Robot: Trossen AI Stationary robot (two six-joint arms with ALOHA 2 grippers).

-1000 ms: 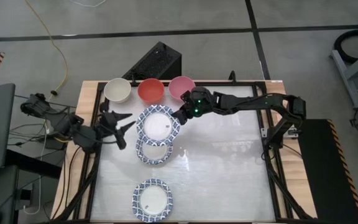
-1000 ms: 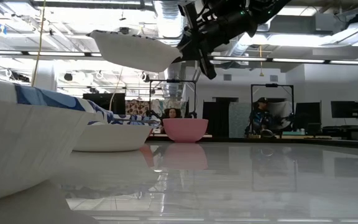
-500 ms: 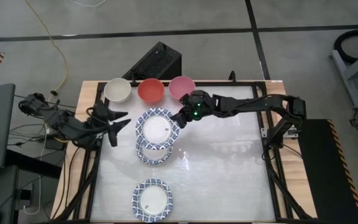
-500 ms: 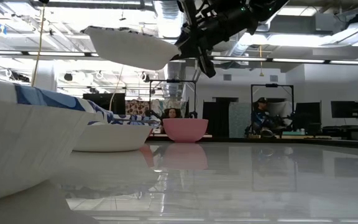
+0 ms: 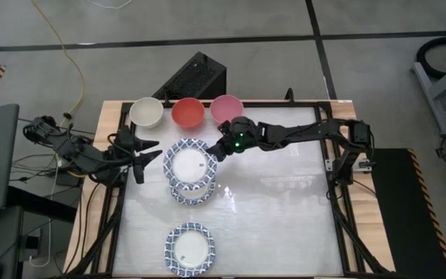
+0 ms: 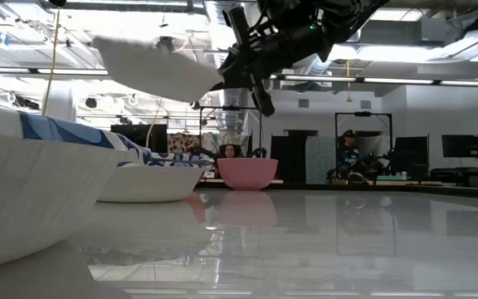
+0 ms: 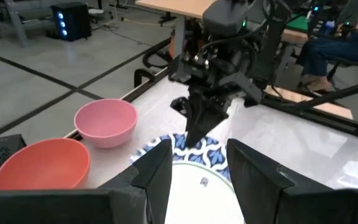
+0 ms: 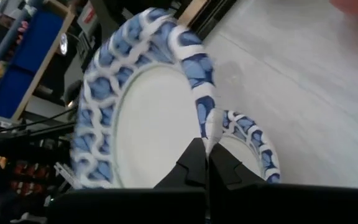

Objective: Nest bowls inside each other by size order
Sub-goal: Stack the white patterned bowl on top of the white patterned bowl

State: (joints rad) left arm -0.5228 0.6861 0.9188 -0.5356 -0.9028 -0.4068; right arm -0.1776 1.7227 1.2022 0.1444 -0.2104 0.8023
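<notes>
Right gripper (image 5: 220, 147) pinches the rim of a wide blue-and-white patterned bowl (image 5: 189, 163).
It hangs above a matching bowl (image 5: 193, 192) resting on the table; left gripper (image 5: 147, 151), fingers apart, waits beside.

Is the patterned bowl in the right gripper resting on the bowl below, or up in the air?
In the air. The low view shows the held bowl tilted, high above the table, pinched at its rim by the right gripper.

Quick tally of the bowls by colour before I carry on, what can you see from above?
Blue-and-white patterned bowls: 3 (held bowl, one under it, near one)
Cream-white bowl: 1
Red bowl: 1
Pink bowl: 1
Total visible: 6
</notes>
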